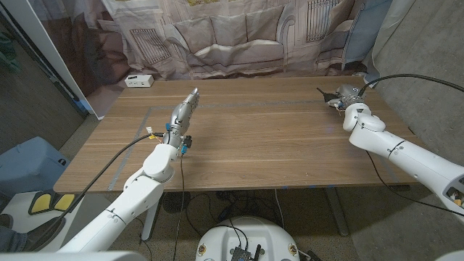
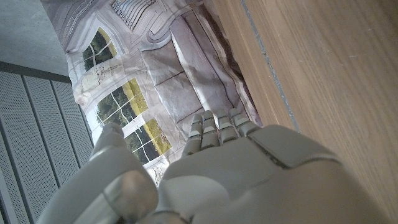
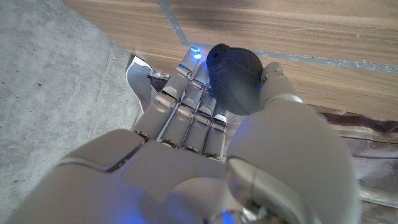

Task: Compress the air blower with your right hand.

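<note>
Nearest to us, our left hand waits above the counter toward its left edge, fingers stretched out together and holding nothing. Further off, at the counter's far right corner, our right hand has the air blower: in the right wrist view its dark rubber bulb sits between the fingers and the thumb, touching both, so we judge it held, though whether it is squeezed yet we cannot tell. To do this well, we should close thumb and fingers evenly across the bulb's fattest part, keeping it from rolling out toward the corner. We can read no brand, label or writing on the blower or counter.
</note>
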Robot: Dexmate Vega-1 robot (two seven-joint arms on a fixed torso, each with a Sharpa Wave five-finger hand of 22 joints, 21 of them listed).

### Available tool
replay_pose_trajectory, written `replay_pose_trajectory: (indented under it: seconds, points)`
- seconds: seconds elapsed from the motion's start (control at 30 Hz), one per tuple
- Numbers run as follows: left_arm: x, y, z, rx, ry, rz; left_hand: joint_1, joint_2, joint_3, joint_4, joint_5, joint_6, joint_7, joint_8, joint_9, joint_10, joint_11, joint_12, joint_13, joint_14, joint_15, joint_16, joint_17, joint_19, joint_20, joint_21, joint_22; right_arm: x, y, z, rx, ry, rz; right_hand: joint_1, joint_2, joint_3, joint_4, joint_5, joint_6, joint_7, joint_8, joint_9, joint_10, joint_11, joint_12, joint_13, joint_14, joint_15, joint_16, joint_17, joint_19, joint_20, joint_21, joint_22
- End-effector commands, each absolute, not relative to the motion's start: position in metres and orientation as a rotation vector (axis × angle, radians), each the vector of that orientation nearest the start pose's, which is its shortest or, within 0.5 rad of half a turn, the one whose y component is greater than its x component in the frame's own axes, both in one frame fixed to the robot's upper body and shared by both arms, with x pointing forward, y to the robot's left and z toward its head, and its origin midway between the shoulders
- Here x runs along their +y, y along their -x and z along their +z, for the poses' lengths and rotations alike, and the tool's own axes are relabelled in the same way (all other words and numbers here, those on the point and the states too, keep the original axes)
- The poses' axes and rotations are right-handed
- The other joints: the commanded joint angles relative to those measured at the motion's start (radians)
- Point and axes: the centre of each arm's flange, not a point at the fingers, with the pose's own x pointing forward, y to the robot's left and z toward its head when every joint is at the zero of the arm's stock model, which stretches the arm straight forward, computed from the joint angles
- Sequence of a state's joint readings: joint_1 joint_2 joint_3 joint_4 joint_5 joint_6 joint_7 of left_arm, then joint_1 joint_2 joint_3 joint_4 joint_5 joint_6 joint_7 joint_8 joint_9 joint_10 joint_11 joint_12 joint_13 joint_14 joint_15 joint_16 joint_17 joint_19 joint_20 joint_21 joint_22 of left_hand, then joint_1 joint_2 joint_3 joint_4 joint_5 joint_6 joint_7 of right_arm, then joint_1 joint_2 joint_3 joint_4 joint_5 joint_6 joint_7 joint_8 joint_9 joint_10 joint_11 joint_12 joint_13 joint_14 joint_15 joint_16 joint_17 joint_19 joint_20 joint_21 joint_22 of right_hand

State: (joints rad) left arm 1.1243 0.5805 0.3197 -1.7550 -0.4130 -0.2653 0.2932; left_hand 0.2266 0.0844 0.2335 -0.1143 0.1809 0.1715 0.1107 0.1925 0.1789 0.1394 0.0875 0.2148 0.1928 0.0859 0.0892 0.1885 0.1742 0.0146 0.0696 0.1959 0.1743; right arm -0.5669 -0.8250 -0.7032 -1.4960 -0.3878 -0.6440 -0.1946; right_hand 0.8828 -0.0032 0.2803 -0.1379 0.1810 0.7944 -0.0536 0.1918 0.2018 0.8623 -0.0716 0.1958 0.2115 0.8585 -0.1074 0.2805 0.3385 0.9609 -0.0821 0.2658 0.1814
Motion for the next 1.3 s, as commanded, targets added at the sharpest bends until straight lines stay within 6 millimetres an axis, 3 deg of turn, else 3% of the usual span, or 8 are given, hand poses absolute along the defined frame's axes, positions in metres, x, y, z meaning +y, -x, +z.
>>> replay_pose_trajectory:
  seconds: [0.03, 1.3]
  points:
    - [0.252, -0.558, -0.037, -0.717, -0.07, -0.08, -0.001, 0.008, 0.009, -0.001, 0.0, 0.006, 0.0, -0.003, 0.003, 0.003, 0.0, -0.004, 0.005, 0.001, 0.002, -0.001, 0.005, 0.001, 0.004, 0.002, 0.005, -0.388, -0.66, 0.047, -0.155, 1.337, -0.533, -0.005, 0.003, -0.003, 0.002, 0.006, -0.007, 0.002, 0.0, 0.003, -0.003, 0.001, -0.001, 0.005, -0.004, -0.031, -0.005, 0.002, -0.007, 0.001, -0.006, 0.003]
    - [0.243, -0.559, -0.032, -0.722, -0.078, -0.091, -0.002, 0.009, 0.012, -0.001, -0.001, 0.007, 0.001, -0.002, 0.003, 0.006, -0.002, -0.002, 0.005, 0.002, 0.003, -0.001, 0.005, 0.0, 0.004, 0.002, 0.005, -0.391, -0.678, 0.024, -0.076, 1.354, -0.501, -0.015, 0.006, -0.009, 0.003, 0.008, -0.025, 0.003, 0.001, 0.002, -0.02, 0.0, 0.0, 0.005, -0.025, -0.025, -0.018, -0.001, -0.019, 0.003, -0.015, 0.002]
